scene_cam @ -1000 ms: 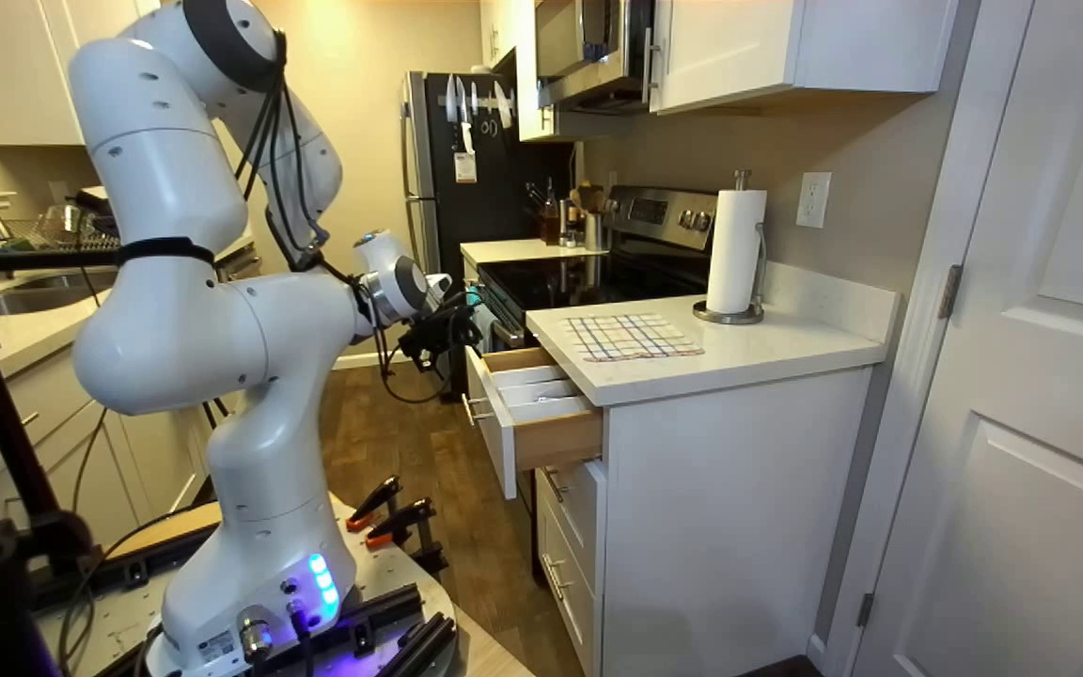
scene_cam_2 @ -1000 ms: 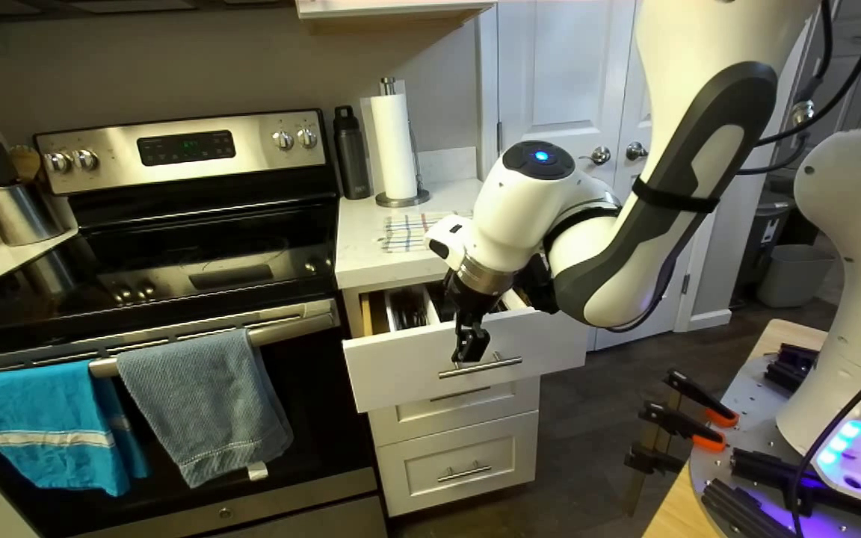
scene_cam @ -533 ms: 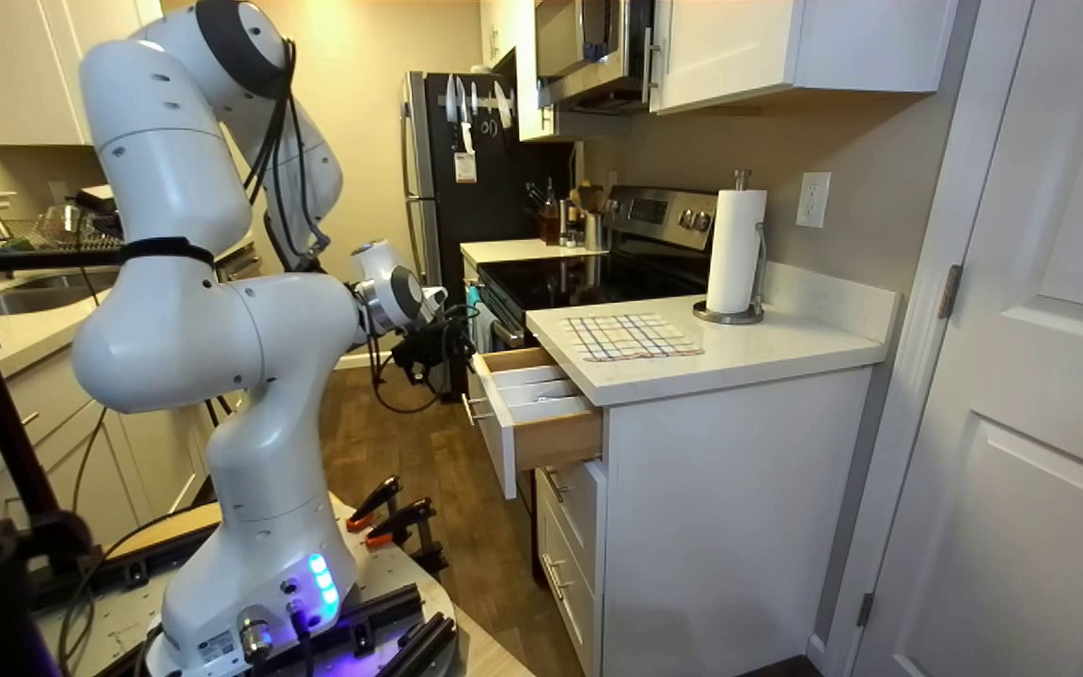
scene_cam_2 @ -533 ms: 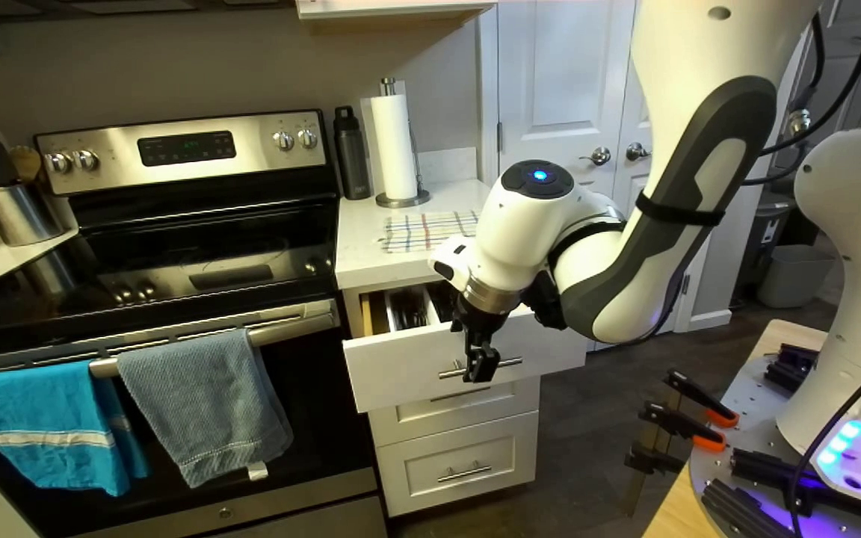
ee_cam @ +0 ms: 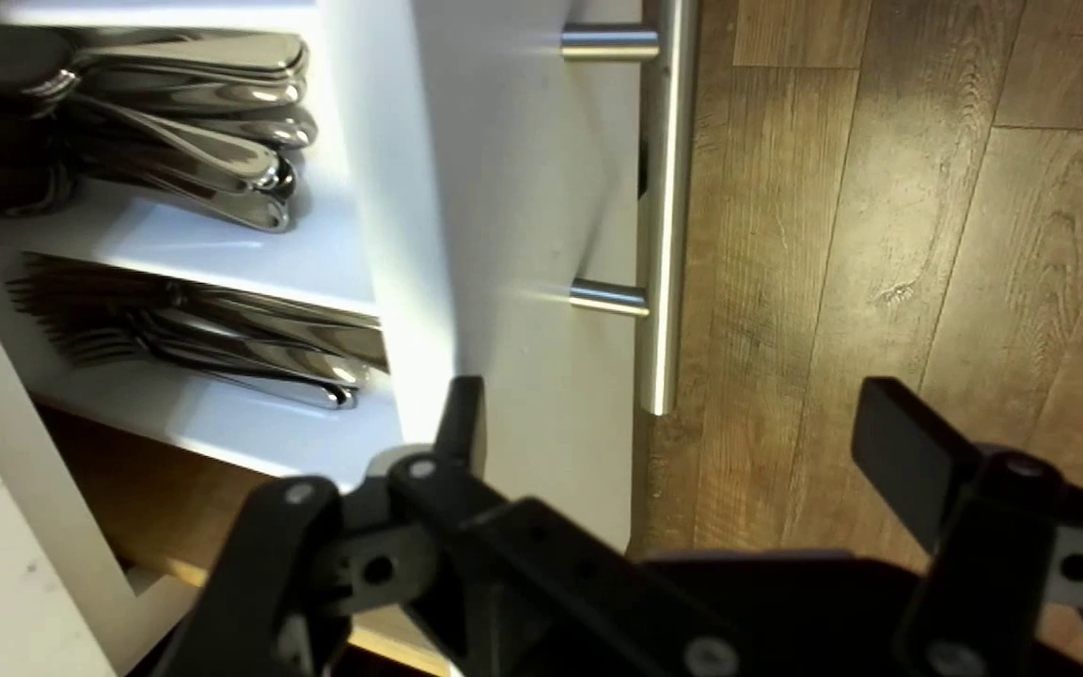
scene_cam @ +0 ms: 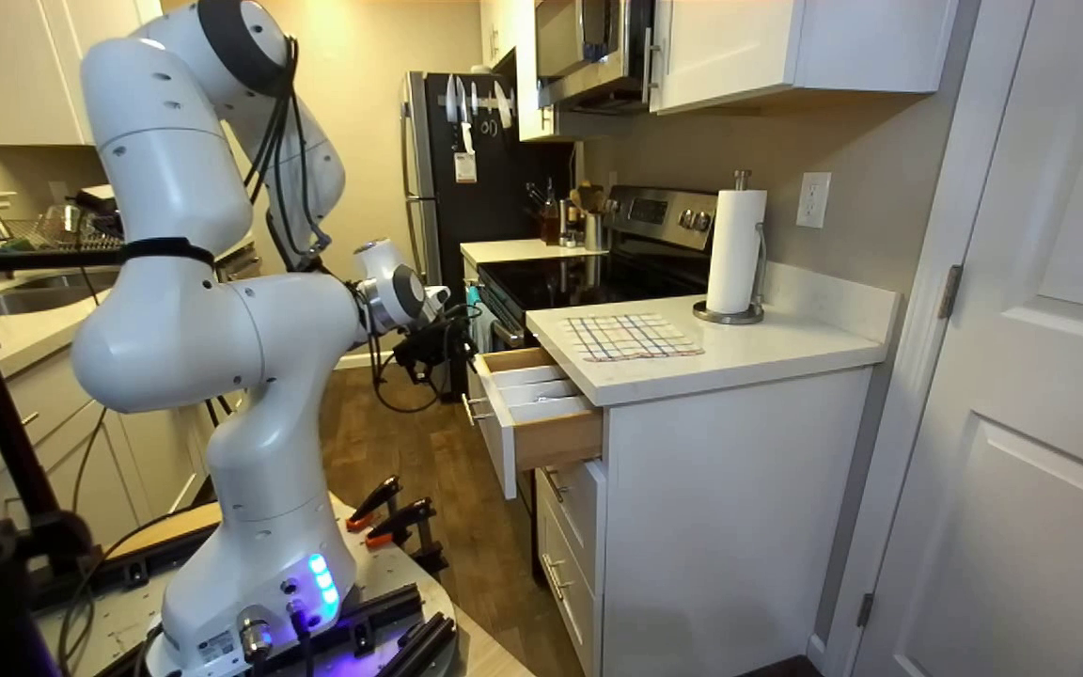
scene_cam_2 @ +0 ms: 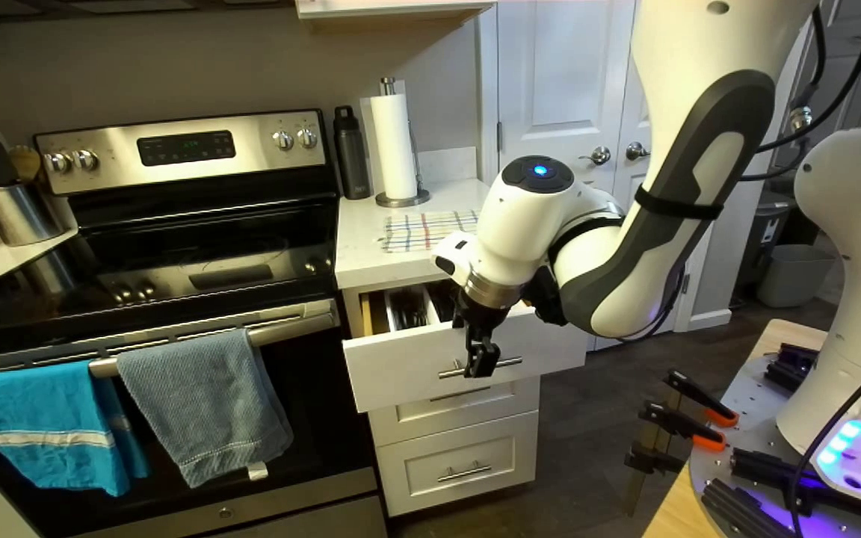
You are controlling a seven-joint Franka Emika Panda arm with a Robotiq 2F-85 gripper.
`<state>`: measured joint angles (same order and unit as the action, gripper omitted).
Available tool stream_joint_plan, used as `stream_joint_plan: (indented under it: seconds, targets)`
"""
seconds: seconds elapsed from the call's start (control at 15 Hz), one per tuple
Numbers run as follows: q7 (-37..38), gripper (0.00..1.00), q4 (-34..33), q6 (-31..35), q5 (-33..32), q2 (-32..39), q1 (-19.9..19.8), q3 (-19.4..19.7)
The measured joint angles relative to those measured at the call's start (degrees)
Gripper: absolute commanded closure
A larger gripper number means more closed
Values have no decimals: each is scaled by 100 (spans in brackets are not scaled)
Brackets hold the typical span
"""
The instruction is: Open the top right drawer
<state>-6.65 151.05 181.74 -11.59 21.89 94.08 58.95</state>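
Stove (scene_cam_2: 169,258): green digits are shown on the display (scene_cam_2: 186,147), too small to be read; the round badge (scene_cam_2: 225,513) low on its front cannot be read either.
Refrigerator (scene_cam: 494,216): pale characters (scene_cam: 489,126) on the black side cannot be read with certainty.
Robot base (scene_cam: 269,564): a printed label (scene_cam: 216,645) is borne, its text too fine to be made out.
Top right drawer (scene_cam_2: 400,370): seen pulled out under the counter (scene_cam: 767,343), beside the stove, in both exterior views; a smooth white front is joined to a tan wooden box.
Handle (ee_cam: 671,188): a round metal bar is held off the front by two posts.
White tray (ee_cam: 222,230): shiny metal spoons (ee_cam: 203,150) and forks (ee_cam: 259,357) are held in separate compartments.
End effector (ee_cam: 678,428): released, black fingers (ee_cam: 913,461) spread wide; in the wrist view the handle's near end is seen between them, but contact cannot be told.
Checked cloth (scene_cam: 631,337): laid flat on the counter, near the paper towel roll (scene_cam: 734,254).
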Motion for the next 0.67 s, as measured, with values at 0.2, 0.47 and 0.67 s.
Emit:
stream_joint_plan:
  seconds: [0.2, 0.47, 0.67]
  targets:
    - [0, 0, -1, 3, 0, -105, -2, 276]
    - [0, 0, -1, -19, 0, -113, -142, 397]
    - [0, 0, -1, -21, 0, -112, -445, 146]
